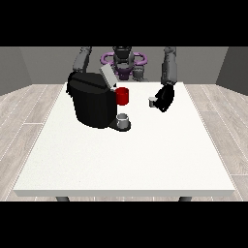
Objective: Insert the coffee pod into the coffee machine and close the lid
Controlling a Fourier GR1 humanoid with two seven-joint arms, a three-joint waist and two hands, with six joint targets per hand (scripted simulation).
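Holding the pod (152,101) you see the hand at the view's right (165,98), fingers curled round it, raised above the table (121,160) toward the far edge. The machine (93,101), lid (107,76) raised, lies leftward of the pod; red cup (122,96) between. Other hand hidden.

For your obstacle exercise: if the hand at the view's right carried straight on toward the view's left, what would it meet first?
Probably the red cup beside the coffee machine; the hand holds the pod. Depth is unclear.
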